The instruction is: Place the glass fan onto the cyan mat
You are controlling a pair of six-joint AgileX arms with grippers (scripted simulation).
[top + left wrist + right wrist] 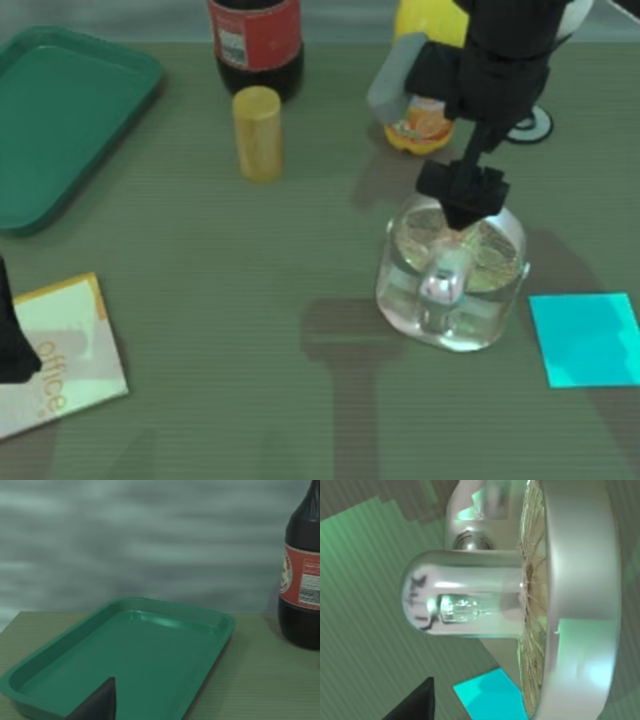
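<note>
Olive-green ribbed counter [250, 330], grey blurred wall behind it in the left wrist view. Glass fan [452, 275] stands on the counter right of centre, just beside the cyan mat [586, 338] but not on it; the mat lies flat near the right edge. My right tool [463, 200] sits directly over the top of the fan's ring, arm coming down from the far right. Can't tell from any view whether its fingers are spread or closed, or whether they actually have the fan. Right wrist view is filled by the fan's housing and hub at close range, with a corner of the cyan mat [490, 696] showing past it.

My left tool [12, 335] is parked at the left edge, over a white and yellow booklet [62, 352]; only one dark fingertip [97, 703] shows in its wrist view, so its opening is unknown too.

Other items: dark green tray [60, 120] far left, cola bottle [256, 45] at the far edge, yellow cylinder [258, 132] just in front of it, yellow and orange bottle [420, 125] behind the fan.
</note>
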